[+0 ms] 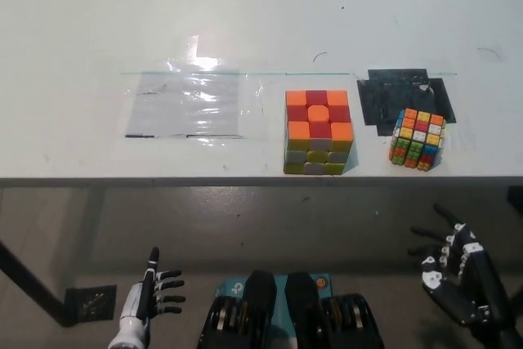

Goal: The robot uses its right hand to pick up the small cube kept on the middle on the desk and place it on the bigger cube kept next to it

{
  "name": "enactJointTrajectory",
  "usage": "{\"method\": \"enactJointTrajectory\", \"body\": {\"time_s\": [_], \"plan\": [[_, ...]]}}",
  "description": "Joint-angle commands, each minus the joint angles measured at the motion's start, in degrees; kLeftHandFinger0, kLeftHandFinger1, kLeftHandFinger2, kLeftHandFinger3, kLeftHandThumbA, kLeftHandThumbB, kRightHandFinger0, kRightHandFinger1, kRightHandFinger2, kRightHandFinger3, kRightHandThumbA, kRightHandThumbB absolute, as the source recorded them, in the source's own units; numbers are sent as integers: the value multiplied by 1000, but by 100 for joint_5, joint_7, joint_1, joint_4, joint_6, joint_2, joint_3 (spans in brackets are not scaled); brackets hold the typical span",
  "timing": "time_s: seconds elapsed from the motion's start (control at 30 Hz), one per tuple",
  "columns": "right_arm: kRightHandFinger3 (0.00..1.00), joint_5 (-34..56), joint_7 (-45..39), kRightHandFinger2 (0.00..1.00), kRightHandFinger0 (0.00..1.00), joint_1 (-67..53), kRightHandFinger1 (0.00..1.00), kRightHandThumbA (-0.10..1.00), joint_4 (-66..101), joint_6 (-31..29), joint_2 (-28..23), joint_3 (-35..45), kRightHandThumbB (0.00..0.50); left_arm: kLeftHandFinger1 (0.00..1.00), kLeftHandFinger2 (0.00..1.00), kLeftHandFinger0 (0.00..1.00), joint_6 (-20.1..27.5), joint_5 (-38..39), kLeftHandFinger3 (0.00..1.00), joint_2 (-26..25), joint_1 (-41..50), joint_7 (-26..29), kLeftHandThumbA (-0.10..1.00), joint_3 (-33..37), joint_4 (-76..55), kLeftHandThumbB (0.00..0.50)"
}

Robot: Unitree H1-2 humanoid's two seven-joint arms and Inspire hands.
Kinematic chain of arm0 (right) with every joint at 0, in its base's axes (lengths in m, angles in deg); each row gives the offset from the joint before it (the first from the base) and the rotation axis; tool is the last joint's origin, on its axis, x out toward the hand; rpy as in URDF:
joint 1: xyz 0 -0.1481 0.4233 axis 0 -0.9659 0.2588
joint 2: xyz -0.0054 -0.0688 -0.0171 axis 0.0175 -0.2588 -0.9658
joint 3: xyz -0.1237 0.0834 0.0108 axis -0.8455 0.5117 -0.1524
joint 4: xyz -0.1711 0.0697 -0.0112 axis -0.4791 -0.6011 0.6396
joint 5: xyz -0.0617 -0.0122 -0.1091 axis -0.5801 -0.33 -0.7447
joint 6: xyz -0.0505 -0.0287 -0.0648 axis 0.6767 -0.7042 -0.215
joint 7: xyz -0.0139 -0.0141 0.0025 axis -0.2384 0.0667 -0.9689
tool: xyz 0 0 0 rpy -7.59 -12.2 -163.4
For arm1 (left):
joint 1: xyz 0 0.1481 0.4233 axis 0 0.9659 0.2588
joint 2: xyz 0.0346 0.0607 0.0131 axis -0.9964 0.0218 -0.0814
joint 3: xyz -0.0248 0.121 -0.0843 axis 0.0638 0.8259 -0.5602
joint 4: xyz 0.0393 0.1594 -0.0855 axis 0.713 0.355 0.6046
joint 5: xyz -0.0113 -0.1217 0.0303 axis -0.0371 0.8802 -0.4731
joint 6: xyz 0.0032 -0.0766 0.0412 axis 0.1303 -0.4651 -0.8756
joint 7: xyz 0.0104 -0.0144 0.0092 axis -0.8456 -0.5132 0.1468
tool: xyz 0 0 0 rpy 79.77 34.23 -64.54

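Observation:
The bigger cube (319, 131), orange and red on top with pale yellow sides, stands near the desk's front edge at the middle. To its right sits the small multicoloured cube (417, 138), at the front corner of a black patch (405, 97). My black right hand (460, 271) hangs open below the desk's front edge at the lower right, well short of the small cube. My white left hand (149, 302) rests open at the lower left, below the desk.
A sheet of clear film (193, 104) is taped to the white desk (245, 22) left of the bigger cube. The desk's front edge (163, 179) crosses the picture; grey floor lies below it.

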Motion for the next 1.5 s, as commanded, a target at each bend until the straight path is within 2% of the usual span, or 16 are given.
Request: {"method": "enactJointTrajectory", "body": {"time_s": [0.0, 0.1, 0.13, 0.27, 0.33, 0.4, 0.6, 0.63, 0.67, 0.73, 0.77, 0.8, 0.87, 1.03, 1.17, 1.47], "plan": [[979, 134, -310, 714, 508, 79, 591, 125, 719, 542, -199, -17, 117, 539, 662, 550, 226, -54, 634, -86, -153, 153, 1000, 33, -33, 93], [987, 227, -439, 709, 532, 217, 587, 81, 1121, 447, -432, 69, 92, 517, 640, 523, 303, 64, 613, -81, -109, 63, 1000, -26, -1, 104], [998, -206, -499, 690, 500, 411, 557, 167, 1532, 365, -725, 70, 90, 518, 637, 521, 341, 115, 616, -90, -65, -18, 1000, -47, 36, 133], [983, -594, -500, 675, 456, 704, 536, 198, 2010, 640, -1004, 74, 134, 518, 642, 515, 406, 128, 614, -95, -71, -33, 1000, -41, 87, 124], [967, -585, -526, 667, 412, 846, 509, 142, 2092, 521, -1109, 82, 150, 515, 633, 507, 320, 198, 608, -85, -29, -49, 1000, -90, 49, 142], [956, -664, -554, 663, 400, 1094, 500, 132, 2192, 483, -1223, 96, 173, 453, 551, 443, 376, 206, 531, -88, -33, -68, 1000, -96, 70, 126], [942, -868, -573, 680, 334, 1620, 477, 177, 2060, 216, -1400, 116, 205, 500, 595, 487, 349, 213, 594, -108, -18, -108, 1000, -77, 98, 147], [952, -1069, -597, 719, 443, 1789, 538, 140, 2010, 323, -1485, 103, 203, 496, 602, 486, 331, 143, 612, -113, 3, -38, 1000, -34, 50, 138], [953, -1098, -602, 720, 447, 1810, 539, 138, 2004, 337, -1494, 101, 202, 496, 602, 486, 330, 138, 613, -114, 6, -30, 1000, -26, 45, 138], [970, -1435, -629, 815, 634, 2040, 735, 169, 1853, 411, -1613, 67, 229, 469, 569, 453, 293, 181, 569, -93, -8, -12, 1000, -57, 25, 133], [1000, -1609, -618, 910, 732, 2142, 874, 250, 1686, 286, -1666, 21, 238, 474, 575, 453, 322, 151, 571, -110, -29, -1, 1000, -36, 32, 115], [1000, -1805, -602, 950, 774, 2230, 930, 285, 1487, 104, -1737, -35, 238, 482, 579, 456, 358, 130, 568, -116, -28, -4, 1000, -16, 34, 111], [1000, -2221, -742, 1000, 1000, 2449, 1000, 468, 1204, 174, -1892, -249, 252, 537, 652, 515, 245, 135, 619, -106, -36, 32, 1000, -21, 20, 150], [1000, -2456, -924, 1000, 1000, 2706, 1000, 576, 931, 256, -2035, -512, 299, 547, 670, 533, 267, 90, 636, -110, -25, 67, 1000, 16, -63, 123], [1000, -3083, -1139, 1000, 1000, 3086, 1000, 708, 440, 435, -2106, -972, 389, 514, 628, 494, 247, 143, 597, -120, -72, 50, 1000, -4, -65, 104], [1000, -3231, -1021, 1000, 1000, 3332, 1000, 681, -469, 312, -1853, -1234, 417, 541, 635, 518, 257, 101, 594, -155, -113, 23, 1000, 50, -115, 121]]}}
